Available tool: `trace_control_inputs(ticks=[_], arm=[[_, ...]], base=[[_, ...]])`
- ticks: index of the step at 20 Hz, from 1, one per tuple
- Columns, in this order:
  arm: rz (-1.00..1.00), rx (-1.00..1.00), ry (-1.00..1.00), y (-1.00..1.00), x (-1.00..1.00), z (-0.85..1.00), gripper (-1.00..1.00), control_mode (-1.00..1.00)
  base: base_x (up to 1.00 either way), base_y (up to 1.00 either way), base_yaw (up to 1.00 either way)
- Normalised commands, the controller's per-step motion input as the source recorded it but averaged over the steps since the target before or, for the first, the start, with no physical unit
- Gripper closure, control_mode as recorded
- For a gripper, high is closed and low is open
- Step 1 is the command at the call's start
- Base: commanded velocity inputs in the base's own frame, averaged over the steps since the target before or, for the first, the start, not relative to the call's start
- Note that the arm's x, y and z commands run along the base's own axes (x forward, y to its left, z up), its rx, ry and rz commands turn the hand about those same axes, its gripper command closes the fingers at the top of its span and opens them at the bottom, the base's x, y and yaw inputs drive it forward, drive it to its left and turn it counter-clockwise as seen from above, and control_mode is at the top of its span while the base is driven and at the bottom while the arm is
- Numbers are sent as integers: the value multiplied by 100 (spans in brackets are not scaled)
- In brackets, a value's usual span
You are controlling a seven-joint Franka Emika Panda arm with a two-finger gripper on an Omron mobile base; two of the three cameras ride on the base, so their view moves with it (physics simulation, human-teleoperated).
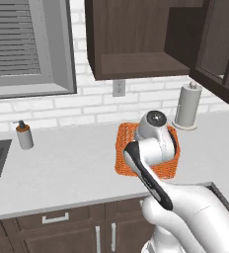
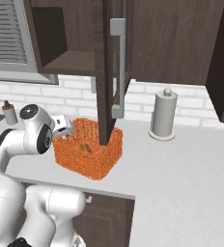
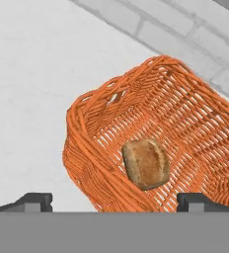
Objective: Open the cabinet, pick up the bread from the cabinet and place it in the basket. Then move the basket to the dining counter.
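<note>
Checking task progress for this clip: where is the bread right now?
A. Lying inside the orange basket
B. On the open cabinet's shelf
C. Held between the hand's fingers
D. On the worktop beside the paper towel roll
A. The hand view shows the bread lying on the woven floor of the basket, with the hand open above it and its fingertips clear of the loaf.
</note>
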Motion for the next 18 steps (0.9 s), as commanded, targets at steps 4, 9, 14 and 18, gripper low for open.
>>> trace_control_inputs(ticks=[4,9,14,18], arm=[[19,-28,25,-10,-4,1,-100,-100],[17,-26,18,-14,-5,-10,-100,-100],[12,-15,11,-8,27,-37,-100,-100],[16,-9,15,-30,29,-66,-100,-100]], base=[[0,0,0],[0,0,0],[0,0,0],[0,0,0]])
